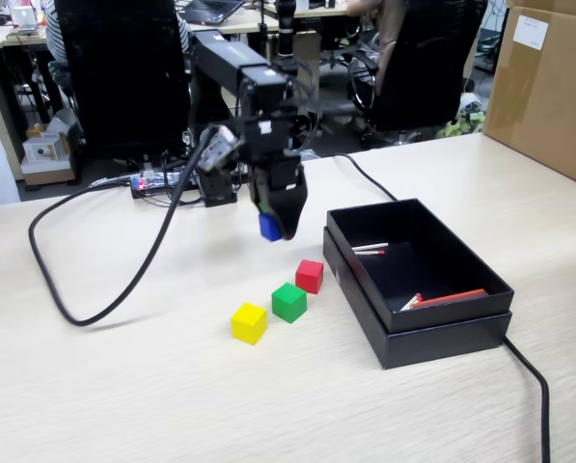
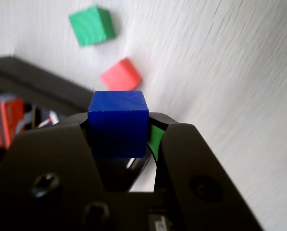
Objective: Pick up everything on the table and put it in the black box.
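**Above the table, a blue cube held beside the black box**

Above the table [image 1: 123, 386], just left of the black box [image 1: 442, 338] in the fixed view, my arm holds the blue cube [image 1: 269, 227] clear of the surface. The fingers [image 1: 275, 230] are closed onto it, one on each side face; in the wrist view the cube [image 2: 118, 124] sits squarely between them, its top poking above their tips.

The relation I steer by: the box's open mouth lies to the right of the fingers in the fixed view, near but not beneath them. I judge I must carry the cube sideways across the near rim before letting go.

Below the fingers, three cubes rest on the table in a diagonal line: red cube [image 1: 309, 276] closest to the box, green cube [image 1: 288, 302] in the middle, yellow cube [image 1: 249, 323] farthest. Red-and-white pens [image 1: 447, 298] already lie inside the box.
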{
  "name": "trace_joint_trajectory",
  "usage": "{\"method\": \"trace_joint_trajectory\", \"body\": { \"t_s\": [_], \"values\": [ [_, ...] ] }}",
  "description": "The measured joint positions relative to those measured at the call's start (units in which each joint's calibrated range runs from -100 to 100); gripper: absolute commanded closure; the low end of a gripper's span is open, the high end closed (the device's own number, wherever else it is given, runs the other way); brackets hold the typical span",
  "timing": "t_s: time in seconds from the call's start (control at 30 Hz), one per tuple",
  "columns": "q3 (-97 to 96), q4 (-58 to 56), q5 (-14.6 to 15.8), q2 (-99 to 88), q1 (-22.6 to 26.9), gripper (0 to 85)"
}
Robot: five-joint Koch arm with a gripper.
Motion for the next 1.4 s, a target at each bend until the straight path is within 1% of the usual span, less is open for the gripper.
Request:
{"method": "trace_joint_trajectory", "body": {
  "t_s": [0.03, 0.1, 0.13, 0.2, 0.27, 0.3, 0.6, 0.63, 0.7, 0.73, 0.8, 0.87, 0.97, 1.03, 1.1, 1.17, 1.23, 1.3, 1.33, 1.4],
  "values": [
    [5.84, -0.31, 1.03, 0.52, 2.74, 77.4],
    [9.04, -0.39, 1.47, 1.55, 3.91, 77.4],
    [14.88, -0.23, 2.10, 4.66, 5.18, 77.4],
    [20.17, -0.46, 2.88, 11.00, 6.64, 77.4],
    [26.65, -0.46, 3.91, 21.62, 8.30, 77.4],
    [29.30, -0.54, 4.35, 28.09, 8.74, 77.4],
    [32.77, -0.54, 5.37, 45.83, 8.79, 76.6],
    [32.77, -0.54, 5.37, 45.95, 8.79, 75.3],
    [32.77, -0.54, 5.37, 47.38, 8.79, 62.6],
    [32.77, -0.70, 5.37, 47.77, 8.84, 51.5],
    [32.77, -2.56, 5.32, 47.90, 8.84, 42.6],
    [32.77, -3.25, 5.32, 47.77, 8.79, 40.2],
    [32.77, -4.72, 5.27, 44.92, 8.11, 40.4],
    [32.77, -5.50, 5.13, 39.74, 6.89, 40.6],
    [32.77, -6.04, 4.20, 33.14, 5.13, 40.6],
    [32.77, -6.27, 2.49, 26.28, 3.22, 40.6],
    [28.30, -6.58, -1.37, 18.38, -0.29, 40.6],
    [24.46, -6.58, -3.47, 17.22, -2.88, 40.6],
    [22.82, -6.43, -5.18, 17.22, -5.47, 40.6],
    [22.00, -6.43, -6.25, 17.22, -7.33, 40.6]
  ]
}}
